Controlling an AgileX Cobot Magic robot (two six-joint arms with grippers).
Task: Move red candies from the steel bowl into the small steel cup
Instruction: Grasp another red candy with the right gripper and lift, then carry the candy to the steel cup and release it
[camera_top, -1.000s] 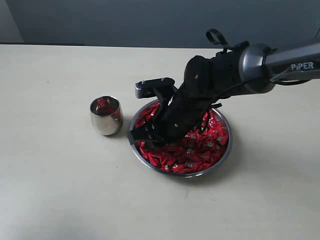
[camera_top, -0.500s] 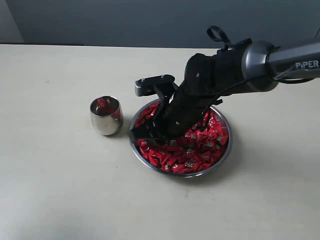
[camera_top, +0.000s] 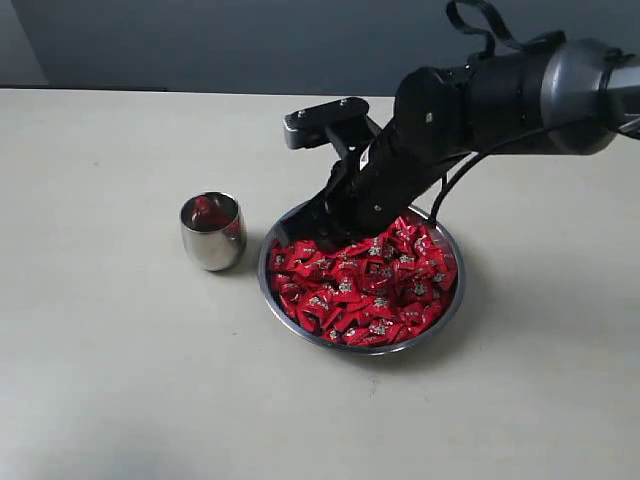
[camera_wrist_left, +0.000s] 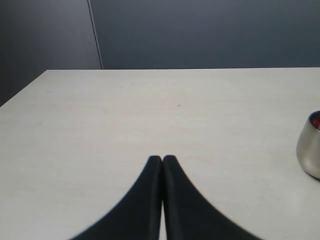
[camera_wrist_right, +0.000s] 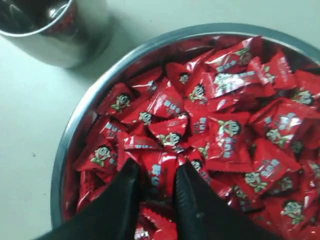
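Hovering over the bowl (camera_top: 368, 350), right gripper (camera_wrist_right: 157, 169) looks pinched on a candy (camera_wrist_right: 162, 182), cup (camera_top: 212, 232) run next I'd guess; left gripper (camera_wrist_left: 162, 160) clenched empty.

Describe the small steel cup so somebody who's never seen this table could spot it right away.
Find the wide steel bowl heaped with red candies on the pale table. Just left of it in the exterior view stands the small steel cup: far narrower, rounded, handleless.
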